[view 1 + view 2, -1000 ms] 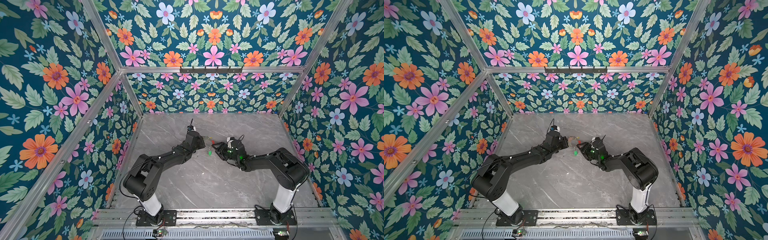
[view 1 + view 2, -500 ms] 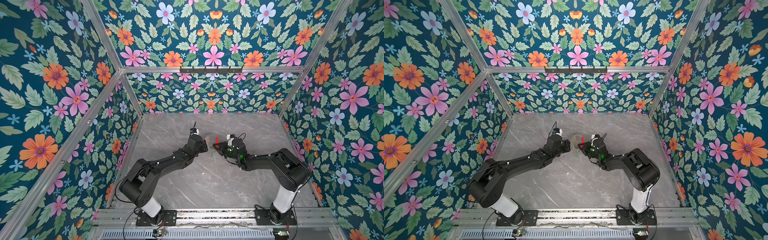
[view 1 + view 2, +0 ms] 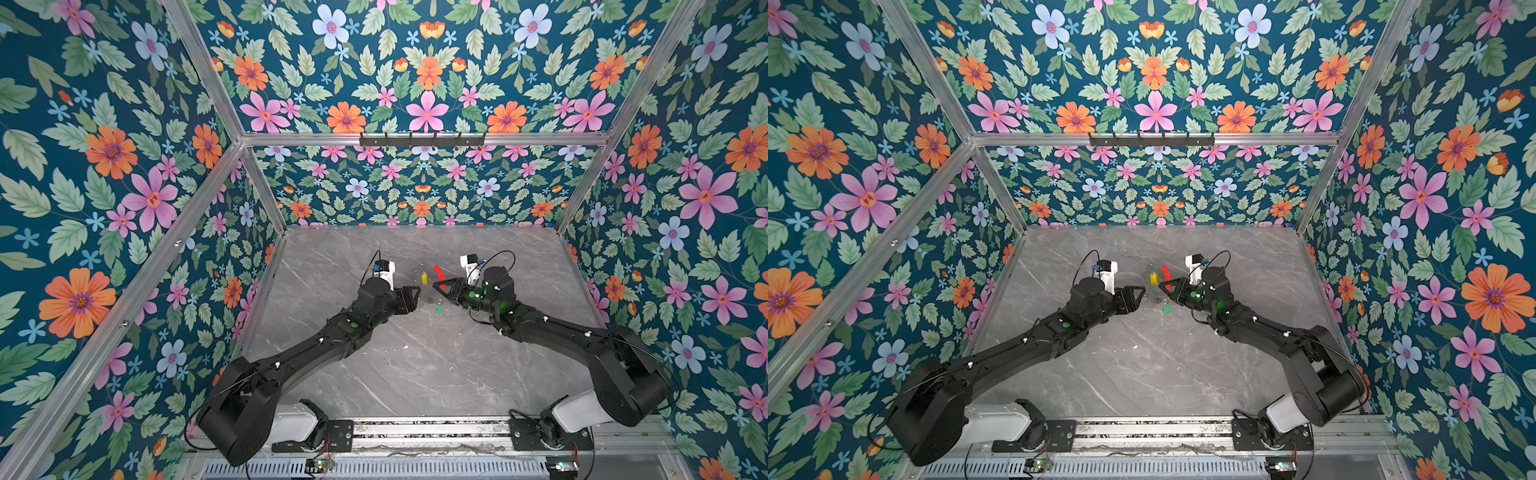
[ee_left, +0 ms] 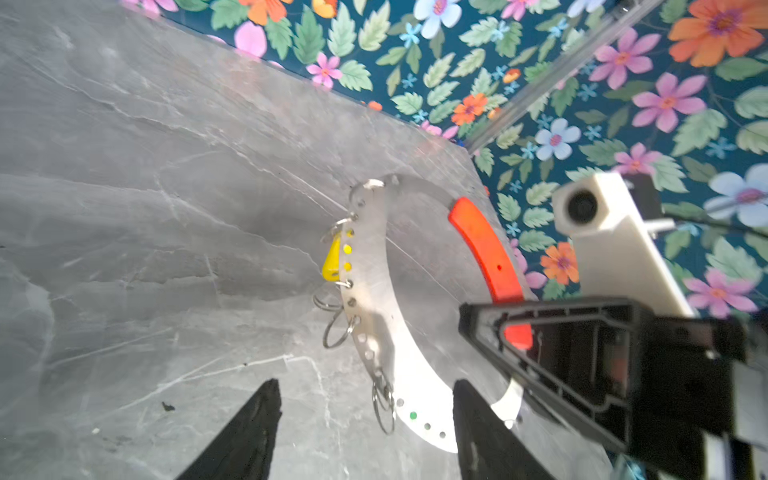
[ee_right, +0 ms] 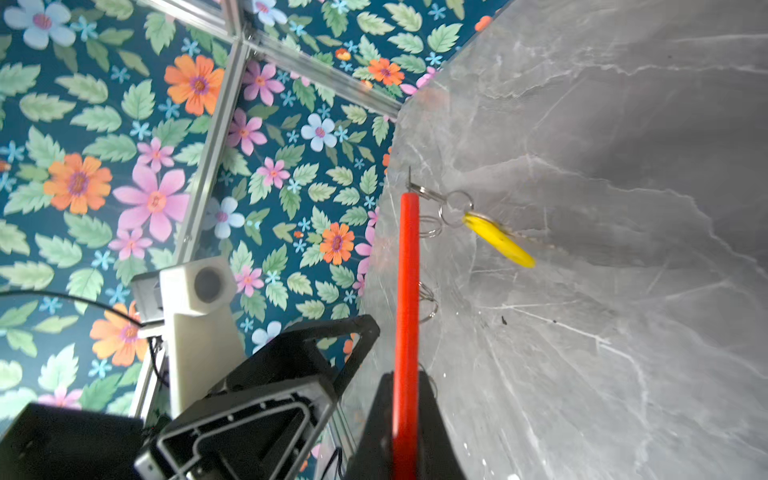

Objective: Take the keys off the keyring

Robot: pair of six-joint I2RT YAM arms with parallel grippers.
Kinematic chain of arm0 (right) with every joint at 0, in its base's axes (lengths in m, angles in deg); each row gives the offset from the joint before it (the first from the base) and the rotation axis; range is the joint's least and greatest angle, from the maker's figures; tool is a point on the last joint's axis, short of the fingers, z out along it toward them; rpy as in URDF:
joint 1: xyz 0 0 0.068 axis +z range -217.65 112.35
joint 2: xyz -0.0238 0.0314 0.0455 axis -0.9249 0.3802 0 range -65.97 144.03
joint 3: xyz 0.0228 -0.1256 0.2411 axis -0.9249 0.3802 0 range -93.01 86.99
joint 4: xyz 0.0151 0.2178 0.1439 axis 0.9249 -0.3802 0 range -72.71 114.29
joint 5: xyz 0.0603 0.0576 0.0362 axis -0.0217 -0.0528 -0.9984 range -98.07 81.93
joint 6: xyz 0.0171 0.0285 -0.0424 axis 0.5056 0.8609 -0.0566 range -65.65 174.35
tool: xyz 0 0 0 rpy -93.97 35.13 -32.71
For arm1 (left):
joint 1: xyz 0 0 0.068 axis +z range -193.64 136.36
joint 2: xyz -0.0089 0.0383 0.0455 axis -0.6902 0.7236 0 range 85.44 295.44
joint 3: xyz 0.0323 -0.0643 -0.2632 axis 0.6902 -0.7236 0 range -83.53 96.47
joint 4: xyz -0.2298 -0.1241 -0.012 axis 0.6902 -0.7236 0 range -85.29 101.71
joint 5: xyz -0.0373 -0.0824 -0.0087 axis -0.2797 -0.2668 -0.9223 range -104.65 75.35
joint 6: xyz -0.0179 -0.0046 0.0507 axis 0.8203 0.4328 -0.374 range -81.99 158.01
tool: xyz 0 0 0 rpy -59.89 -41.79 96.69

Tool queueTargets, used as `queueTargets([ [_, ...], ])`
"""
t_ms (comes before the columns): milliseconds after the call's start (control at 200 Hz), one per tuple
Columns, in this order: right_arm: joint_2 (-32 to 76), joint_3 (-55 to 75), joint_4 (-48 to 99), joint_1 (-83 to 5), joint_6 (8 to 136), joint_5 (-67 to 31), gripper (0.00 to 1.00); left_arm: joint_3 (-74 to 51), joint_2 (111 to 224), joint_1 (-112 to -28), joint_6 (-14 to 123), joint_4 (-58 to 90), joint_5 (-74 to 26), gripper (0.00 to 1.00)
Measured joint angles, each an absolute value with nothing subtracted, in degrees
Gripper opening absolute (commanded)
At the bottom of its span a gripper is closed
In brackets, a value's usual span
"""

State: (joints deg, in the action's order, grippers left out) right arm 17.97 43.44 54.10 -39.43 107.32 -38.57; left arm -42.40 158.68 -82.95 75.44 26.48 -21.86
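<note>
Desk (image 3: 415,365): grey marble-look slab, smooth, low sheen, a few dark specks. Large flat grey metal keyring (image 4: 376,299): bare satin metal with punched holes, bright where the light hits. Its red sleeve (image 4: 482,249): smooth plastic, semi-gloss. Small split loops (image 4: 337,328): thin shiny wire. Yellow oblong tag (image 5: 498,241): glossy plastic. Left tool (image 3: 417,298) and right tool (image 3: 436,286): black matt plastic, ribbed. White camera housing (image 4: 615,237): matt plastic. Walls (image 3: 124,166): matt floral print. Frame bars (image 3: 291,139): brushed aluminium.

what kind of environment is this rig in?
Probably an enclosed lab robot cell, not a lived-in room: floral-print walls on an aluminium frame, a marble-look tabletop, two arms mounted on a base rail.
</note>
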Motion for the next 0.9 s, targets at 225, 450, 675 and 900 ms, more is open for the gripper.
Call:
queueTargets([
  [225,10.19,41.34,38.01,-41.7,94.27,-52.32,0.0,-50.05,150.41,-76.24,74.81,29.76,-33.61,0.78],
  [450,5.97,40.57,26.75,-41.74,84.65,-63.03,0.0,-53.29,145.63,-72.94,75.77,37.73,-48.32,0.78],
  [675,7.22,40.07,24.37,-41.11,81.81,-70.33,0.0,-53.25,146.37,-72.79,75.75,40.16,-56.39,0.67],
  [900,8.47,39.24,24.37,-40.26,81.11,-74.07,0.0,-53.31,148.56,-72.79,77.28,44.42,-61.24,0.56],
])
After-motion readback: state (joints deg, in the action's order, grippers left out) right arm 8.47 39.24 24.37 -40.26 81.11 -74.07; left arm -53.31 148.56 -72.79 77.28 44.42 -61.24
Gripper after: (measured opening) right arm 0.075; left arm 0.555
